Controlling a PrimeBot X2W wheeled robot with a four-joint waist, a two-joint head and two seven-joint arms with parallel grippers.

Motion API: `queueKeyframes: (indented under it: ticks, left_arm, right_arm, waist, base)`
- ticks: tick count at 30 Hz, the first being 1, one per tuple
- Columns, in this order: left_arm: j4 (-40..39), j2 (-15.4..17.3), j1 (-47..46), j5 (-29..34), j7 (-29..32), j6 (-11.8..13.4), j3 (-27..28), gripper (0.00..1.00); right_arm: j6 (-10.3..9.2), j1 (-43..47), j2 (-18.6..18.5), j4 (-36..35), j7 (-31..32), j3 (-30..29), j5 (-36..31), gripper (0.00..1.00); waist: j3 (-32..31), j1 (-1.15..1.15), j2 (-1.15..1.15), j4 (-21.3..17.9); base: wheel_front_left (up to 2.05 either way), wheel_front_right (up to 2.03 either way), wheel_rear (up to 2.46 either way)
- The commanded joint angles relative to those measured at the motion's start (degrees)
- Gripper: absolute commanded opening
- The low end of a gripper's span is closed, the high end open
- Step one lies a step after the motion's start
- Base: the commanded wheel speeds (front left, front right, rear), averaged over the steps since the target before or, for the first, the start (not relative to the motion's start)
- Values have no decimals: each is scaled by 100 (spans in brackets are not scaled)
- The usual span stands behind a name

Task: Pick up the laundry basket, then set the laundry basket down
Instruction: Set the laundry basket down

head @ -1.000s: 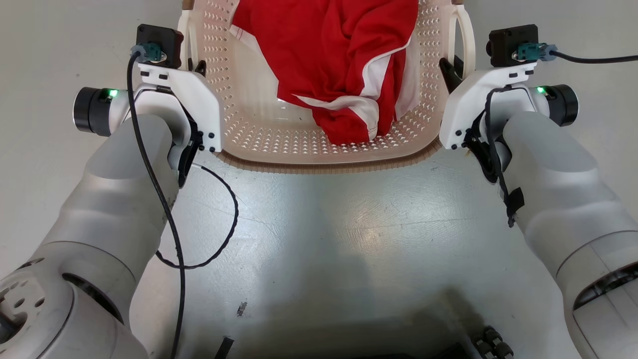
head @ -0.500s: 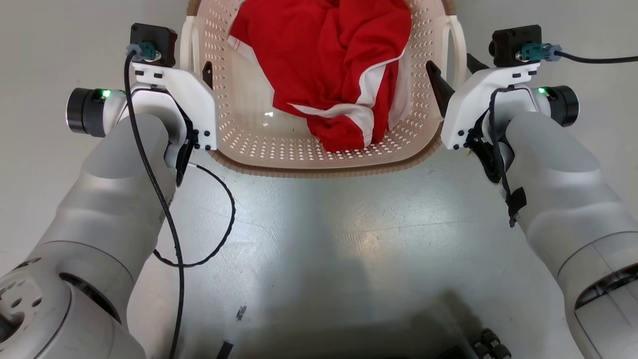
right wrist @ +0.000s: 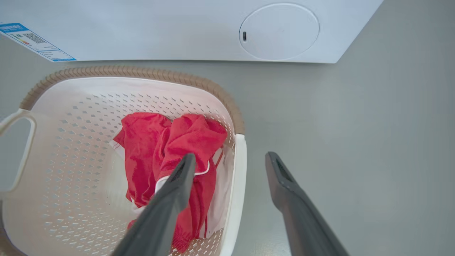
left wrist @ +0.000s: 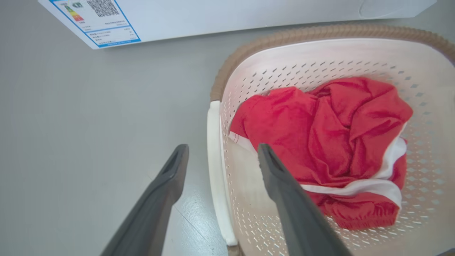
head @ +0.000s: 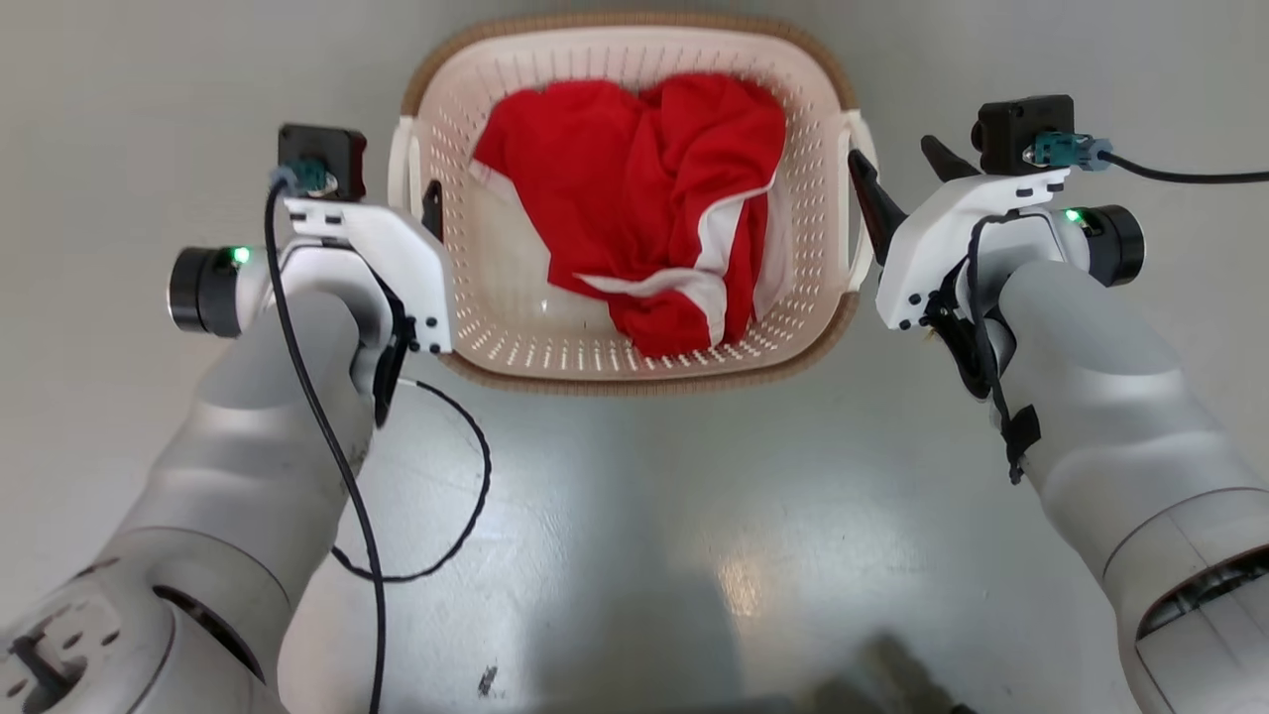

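On the left, the left gripper point(left wrist: 221, 148) had just let go. Its two fingers, pinched together a second before, now stood spread astride the left handle point(head: 401, 183), one outside the basket wall and one inside, with no contact that I could make out.

In the middle, the laundry basket point(head: 634, 385) sat upright on the grey floor point(head: 634, 555) straight ahead of the robot, mouth up. A red garment point(head: 644, 198) was heaped inside, and the washing machine point(right wrist: 177, 32) stood near its far rim. Its long axis appeared to run handle to handle, across the robot's front (the margin over its depth looked slight).

On the right, the right gripper point(head: 890, 157) had opened likewise, straddling the right handle point(right wrist: 239, 170).

With both holds released, the set-down looked finished; only drawing the arms clear seemed left.
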Motion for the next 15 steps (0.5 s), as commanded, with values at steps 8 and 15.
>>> queueKeyframes:
  ticks: [8, 15]
  left_arm:
    - [-59, 42, 398, 80, -389, 34, 120, 100]
    - [-978, 318, 863, 686, -402, 251, 642, 100]
  right_arm:
    - [36, 591, 84, -52, -509, 72, -285, 100]
    - [36, 878, 79, -52, -777, -135, -753, 100]
  waist:
    - [-1104, 0, 0, 60]
    - [-2007, 0, 0, 207]
  base:
    - [0, 0, 0]
    - [0, 0, 0]
